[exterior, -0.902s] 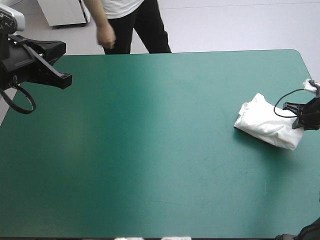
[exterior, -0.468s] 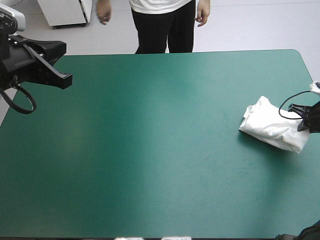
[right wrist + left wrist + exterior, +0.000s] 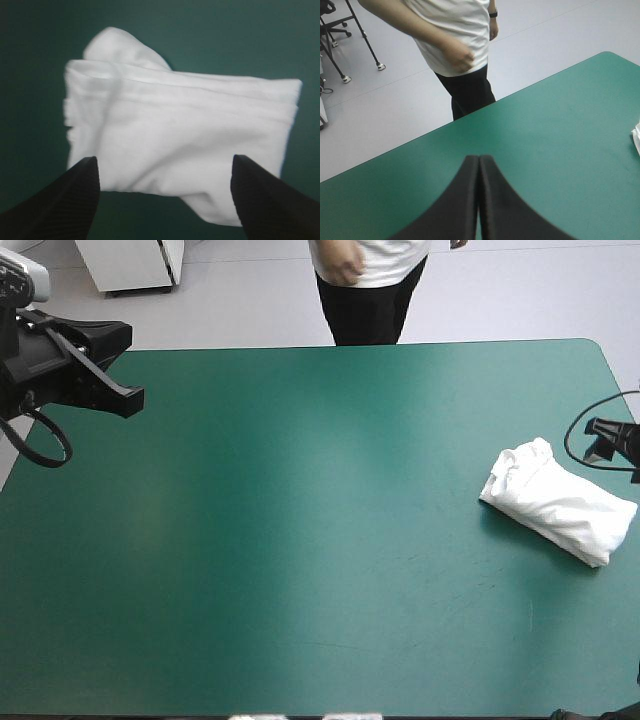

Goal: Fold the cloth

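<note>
High view: you have one T-shirt (image 3: 555,502) on one table (image 3: 300,540) with a teal-green cover; it is a single folded white bundle, lying at about three o'clock from the table's middle, near the right edge; its long side runs from ten o'clock to four o'clock. You have two grippers in sight. The left gripper (image 3: 128,398) sits at about ten o'clock, by the far left corner, well apart from the bundle. The right gripper (image 3: 606,438) sits at about one o'clock of the bundle, near it at the right edge and not touching it; from here you cannot tell how its fingers stand.

Left wrist view: your left gripper (image 3: 479,158) is closed on nothing; its two black fingers (image 3: 455,205) meet in one pointed arch, with bare cover ahead at twelve o'clock. One white sliver of the T-shirt (image 3: 637,139) shows far off at about three o'clock of the gripper.

Right wrist view: your right gripper (image 3: 165,159) is spread wide and grips nothing; its two black fingers (image 3: 70,200) stand apart, one at each side. The one T-shirt (image 3: 180,130) lies on the cover dead ahead at twelve o'clock, reaching into the gap between the fingertips; you can count several stacked fold edges along its far side.
</note>
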Controlling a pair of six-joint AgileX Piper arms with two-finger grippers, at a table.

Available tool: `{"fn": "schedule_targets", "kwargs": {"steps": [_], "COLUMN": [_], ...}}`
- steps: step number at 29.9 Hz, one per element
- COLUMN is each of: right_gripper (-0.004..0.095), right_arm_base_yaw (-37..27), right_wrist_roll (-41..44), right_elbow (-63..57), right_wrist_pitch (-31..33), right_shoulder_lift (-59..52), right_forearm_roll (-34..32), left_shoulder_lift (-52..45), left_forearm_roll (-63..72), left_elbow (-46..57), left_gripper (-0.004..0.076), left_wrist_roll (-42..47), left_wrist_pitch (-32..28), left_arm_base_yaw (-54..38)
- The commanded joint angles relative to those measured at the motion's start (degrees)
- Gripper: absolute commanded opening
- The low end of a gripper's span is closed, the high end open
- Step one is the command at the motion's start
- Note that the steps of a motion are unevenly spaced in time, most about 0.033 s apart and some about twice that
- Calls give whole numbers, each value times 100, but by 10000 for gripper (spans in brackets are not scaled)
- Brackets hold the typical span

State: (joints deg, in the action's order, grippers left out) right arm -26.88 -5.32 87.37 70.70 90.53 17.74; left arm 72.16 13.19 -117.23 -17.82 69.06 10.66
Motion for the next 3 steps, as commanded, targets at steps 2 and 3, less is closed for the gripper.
{"fn": "schedule_targets", "kwargs": {"steps": [2, 3], "right_gripper": [655, 646], "right_arm_base_yaw": [-37, -37], "right_wrist_roll": [-396, -455], "right_elbow": [554, 612], "right_wrist_pitch": [-43, -30], "right_shoulder_lift": [-456, -481], "right_forearm_roll": [1137, 1315], "left_shoulder_lift": [-50, -37], "left_forearm_roll": [167, 206], "left_elbow": [-76, -64], "left_gripper": [-10, -9], "left_wrist_roll": [56, 56], "left_wrist_pitch": [-564, -592], "left_arm_base_yaw": [0, 0]}}
